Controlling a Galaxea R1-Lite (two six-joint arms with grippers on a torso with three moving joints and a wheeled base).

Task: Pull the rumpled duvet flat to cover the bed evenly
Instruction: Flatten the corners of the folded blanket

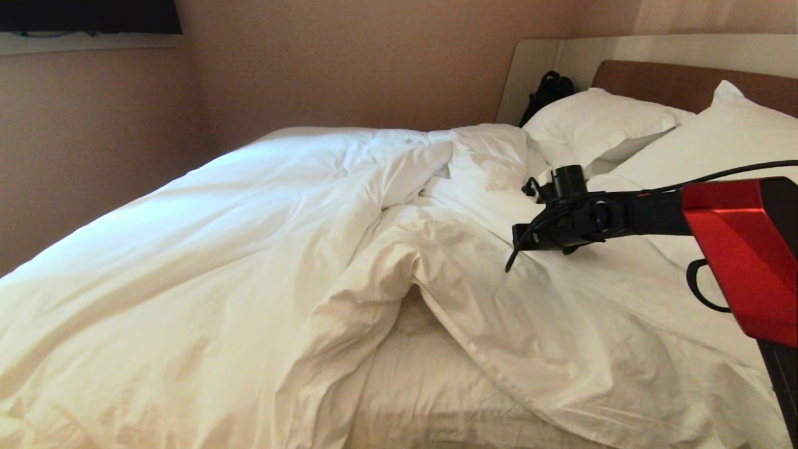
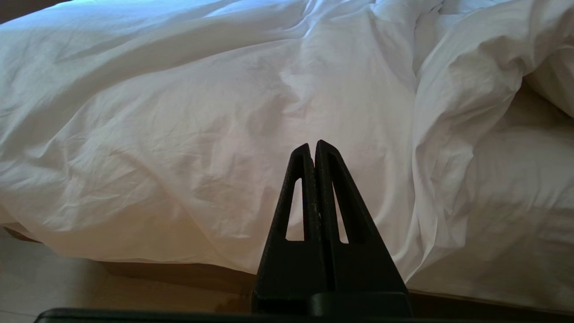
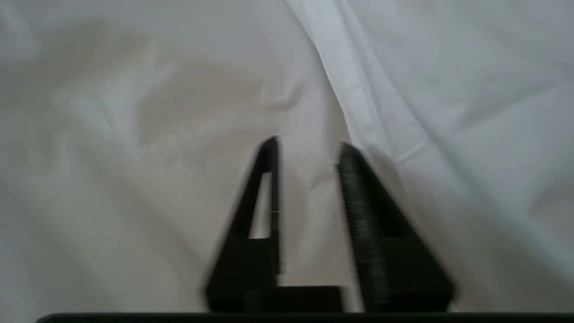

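While the puffy, wrinkled white duvet (image 1: 262, 249) lies bunched across the wide bed (image 1: 430, 386), we see our right gripper (image 3: 307, 148) poised over a fold, fingers (image 3: 358, 202) parted with cloth beneath, grasping nothing. Our left gripper (image 2: 313, 144), pressed closed and empty, faces the duvet's hanging side.
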